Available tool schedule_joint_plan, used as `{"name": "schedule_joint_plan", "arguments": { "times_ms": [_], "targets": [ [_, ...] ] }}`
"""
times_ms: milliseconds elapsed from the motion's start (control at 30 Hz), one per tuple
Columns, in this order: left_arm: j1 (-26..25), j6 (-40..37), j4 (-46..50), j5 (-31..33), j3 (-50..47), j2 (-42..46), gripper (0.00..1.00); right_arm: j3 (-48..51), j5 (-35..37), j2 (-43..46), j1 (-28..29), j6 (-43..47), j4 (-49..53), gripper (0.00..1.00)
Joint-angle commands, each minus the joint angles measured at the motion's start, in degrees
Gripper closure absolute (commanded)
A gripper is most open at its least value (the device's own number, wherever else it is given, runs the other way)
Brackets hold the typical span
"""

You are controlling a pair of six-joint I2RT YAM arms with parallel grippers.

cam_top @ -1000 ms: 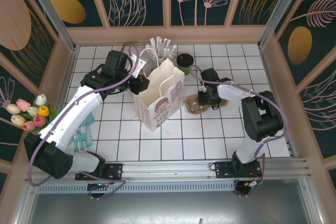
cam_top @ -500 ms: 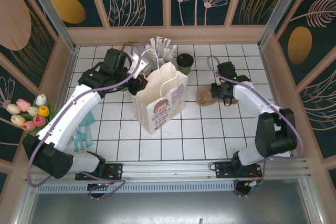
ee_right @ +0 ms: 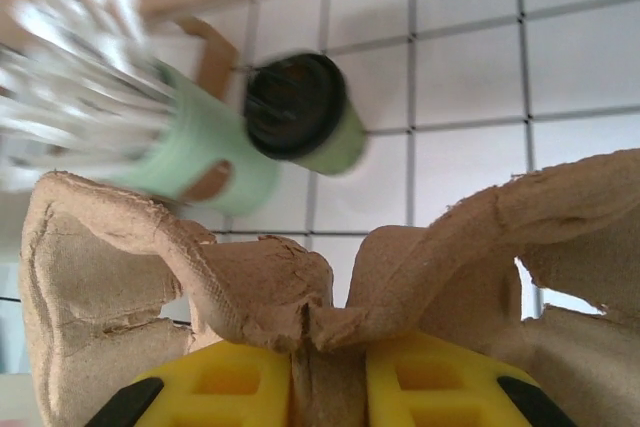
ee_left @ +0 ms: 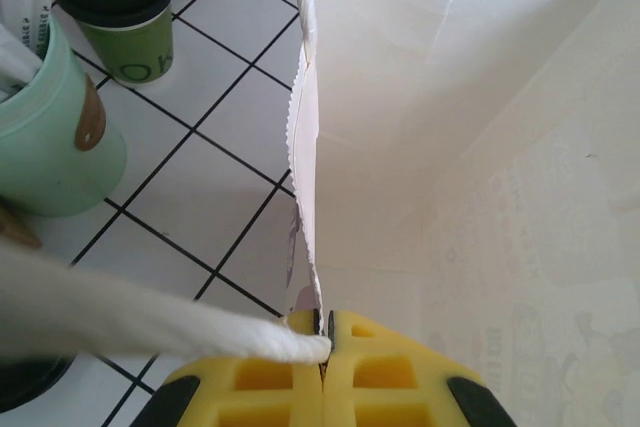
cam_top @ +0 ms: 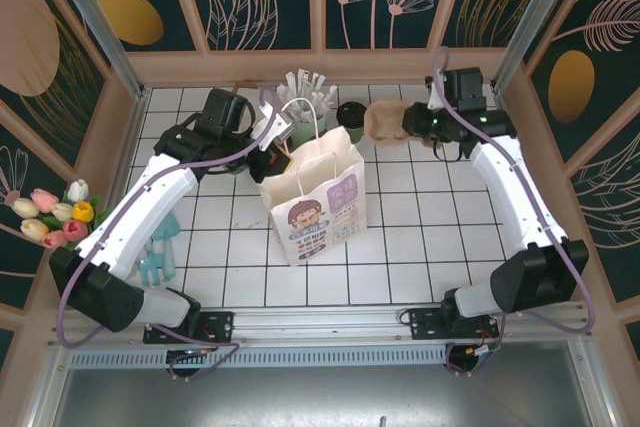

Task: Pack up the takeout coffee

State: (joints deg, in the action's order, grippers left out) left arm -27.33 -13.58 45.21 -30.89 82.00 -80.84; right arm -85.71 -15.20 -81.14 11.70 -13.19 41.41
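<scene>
Left jaws pinch paper bag (ee_left: 480, 147) | right jaws clamp cardboard carrier (ee_right: 250, 287)

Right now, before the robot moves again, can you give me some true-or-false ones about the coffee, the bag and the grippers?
1. The takeout coffee is inside the paper bag. False: it stands on the tiled table, behind the bag.
2. The left gripper is shut on the paper bag's rim. True.
3. The right gripper holds a cardboard cup carrier. True.
4. The takeout coffee has no lid. False: a black lid sits on it.
5. The takeout coffee stands next to the pale-green straw holder. True.
</scene>
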Motion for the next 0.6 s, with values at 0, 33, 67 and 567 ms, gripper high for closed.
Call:
{"name": "schedule_joint_plan", "arguments": {
  "times_ms": [0, 33, 67, 567],
  "targets": [
    [0.0, -2.2, 0.9, -1.6, 2.4, -2.3, 0.94, -6.1, -7.6, -0.1, 0.8, -3.2, 0.6, 0.81],
    [0.0, -1.9, 0.5, -1.1, 2.4, -2.6, 0.94, -7.4, -8.5, -0.1, 0.9, -3.6, 0.4, 0.81],
    [0.0, -1.7, -0.3, -0.6, 2.3, -2.7, 0.94, -8.3, -10.2, -0.2, 1.1, -4.3, -0.4, 0.81],
    [0.0, 0.1, -8.9, 2.7, -2.1, 0.5, 0.91, -11.6, -30.3, -3.3, 11.7, -13.7, -11.0, 0.82]
  ]
}}
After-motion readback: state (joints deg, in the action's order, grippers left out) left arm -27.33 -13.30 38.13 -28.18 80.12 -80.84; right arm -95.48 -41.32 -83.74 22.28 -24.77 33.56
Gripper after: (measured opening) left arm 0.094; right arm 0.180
